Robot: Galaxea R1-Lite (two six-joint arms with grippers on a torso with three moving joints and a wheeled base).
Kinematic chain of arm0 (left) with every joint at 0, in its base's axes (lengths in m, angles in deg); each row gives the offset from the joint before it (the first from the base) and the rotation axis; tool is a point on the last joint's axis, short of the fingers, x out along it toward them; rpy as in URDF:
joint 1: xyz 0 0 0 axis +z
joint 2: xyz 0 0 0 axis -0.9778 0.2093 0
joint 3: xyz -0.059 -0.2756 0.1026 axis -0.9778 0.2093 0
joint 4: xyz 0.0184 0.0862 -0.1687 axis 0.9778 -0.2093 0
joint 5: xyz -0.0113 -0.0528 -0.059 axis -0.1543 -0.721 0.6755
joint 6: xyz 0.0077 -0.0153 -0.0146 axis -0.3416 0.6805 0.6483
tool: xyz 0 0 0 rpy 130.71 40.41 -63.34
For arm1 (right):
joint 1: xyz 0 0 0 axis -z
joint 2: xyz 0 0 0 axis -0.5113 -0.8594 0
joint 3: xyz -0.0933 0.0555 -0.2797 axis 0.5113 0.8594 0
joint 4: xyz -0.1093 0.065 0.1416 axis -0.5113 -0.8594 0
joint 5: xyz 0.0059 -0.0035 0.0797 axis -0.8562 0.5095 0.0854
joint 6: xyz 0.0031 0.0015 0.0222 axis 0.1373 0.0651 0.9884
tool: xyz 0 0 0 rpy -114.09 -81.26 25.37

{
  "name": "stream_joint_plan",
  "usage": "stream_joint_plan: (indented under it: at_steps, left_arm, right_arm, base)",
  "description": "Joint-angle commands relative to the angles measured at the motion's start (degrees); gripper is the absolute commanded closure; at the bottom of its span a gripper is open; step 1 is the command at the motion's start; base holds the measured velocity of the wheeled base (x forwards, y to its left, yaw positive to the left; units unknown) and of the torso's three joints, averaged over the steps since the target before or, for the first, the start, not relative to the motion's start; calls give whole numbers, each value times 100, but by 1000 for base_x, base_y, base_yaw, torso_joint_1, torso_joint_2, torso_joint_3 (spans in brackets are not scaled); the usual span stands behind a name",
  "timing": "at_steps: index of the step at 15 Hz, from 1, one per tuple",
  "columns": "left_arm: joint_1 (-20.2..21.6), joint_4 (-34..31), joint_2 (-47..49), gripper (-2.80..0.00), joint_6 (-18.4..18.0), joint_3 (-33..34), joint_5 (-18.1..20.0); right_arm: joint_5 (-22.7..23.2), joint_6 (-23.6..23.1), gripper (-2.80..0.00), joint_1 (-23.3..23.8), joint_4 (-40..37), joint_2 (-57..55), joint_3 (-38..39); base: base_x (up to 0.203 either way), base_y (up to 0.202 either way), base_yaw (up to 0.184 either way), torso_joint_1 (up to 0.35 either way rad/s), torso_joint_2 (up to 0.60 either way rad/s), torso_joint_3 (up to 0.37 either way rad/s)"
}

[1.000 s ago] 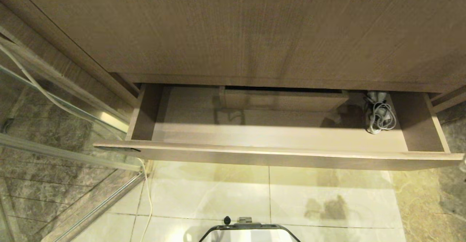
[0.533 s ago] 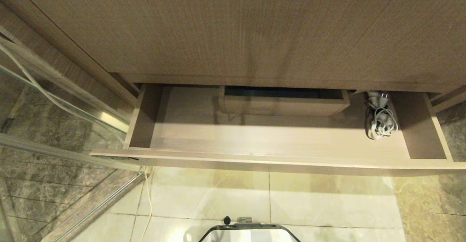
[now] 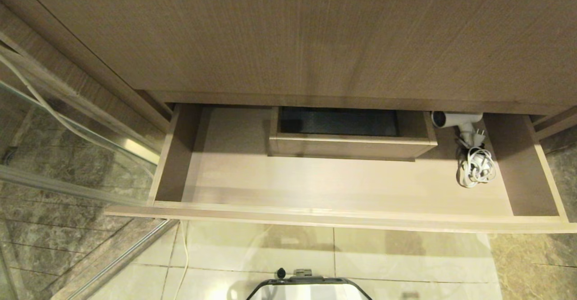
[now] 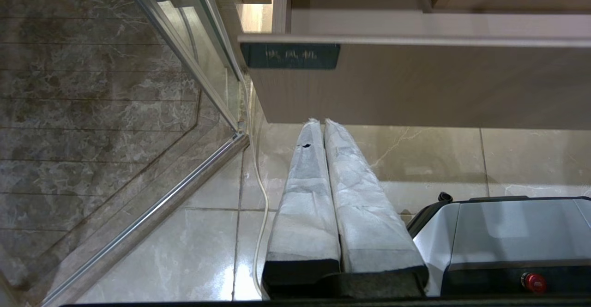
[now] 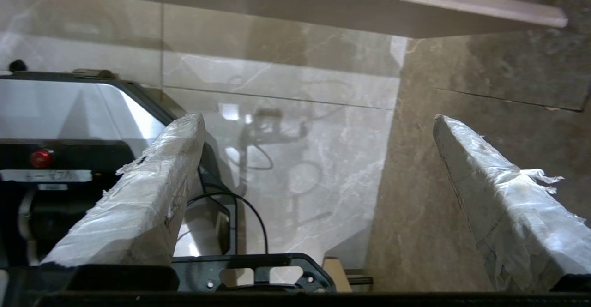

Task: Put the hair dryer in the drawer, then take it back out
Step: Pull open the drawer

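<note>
— Far back at the drawer's (image 3: 342, 187) right end, the hair dryer (image 3: 453, 119) is lying beside its coiled cord (image 3: 477, 168).
— And the fingers?
— On the right gripper (image 5: 318, 122), below the drawer front, they are standing wide apart, holding nothing. On the left gripper (image 4: 322, 124), they are pressing together over the floor (image 4: 461, 159).

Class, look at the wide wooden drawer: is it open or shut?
Open. The drawer is pulled out from the cabinet, its floor exposed, with the hair dryer lying at its back right corner.
</note>
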Motion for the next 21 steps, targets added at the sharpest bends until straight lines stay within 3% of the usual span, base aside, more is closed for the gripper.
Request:
stream_joint_plan:
  at_steps: [1, 10, 11, 14, 17, 21]
  left_arm:
    - [1, 0, 0, 0, 3, 5, -1]
    - [1, 0, 0, 0, 9, 9, -1]
    - [1, 0, 0, 0, 7, 4, -1]
    - [1, 0, 0, 0, 0, 9, -1]
    - [1, 0, 0, 0, 0, 9, -1]
    - [1, 0, 0, 0, 0, 9, -1]
  right_arm:
    - [-171, -75, -280, -48, 43, 128, 60]
    - [-251, -3, -280, -206, 126, 108, 76]
    - [-248, 5, 0, -214, 138, 70, 85]
    - [-272, -78, 0, -217, 170, -233, 27]
    - [-661, 29, 0, -206, 223, -498, -28]
    - [-686, 53, 0, -206, 321, -1375, -371]
  base:
    - [0, 0, 0, 0, 0, 0]
    - [0, 0, 0, 0, 0, 0]
    - [0, 0, 0, 0, 0, 0]
    - [0, 0, 0, 0, 0, 0]
    - [0, 0, 0, 0, 0, 0]
    - [0, 0, 0, 0, 0, 0]
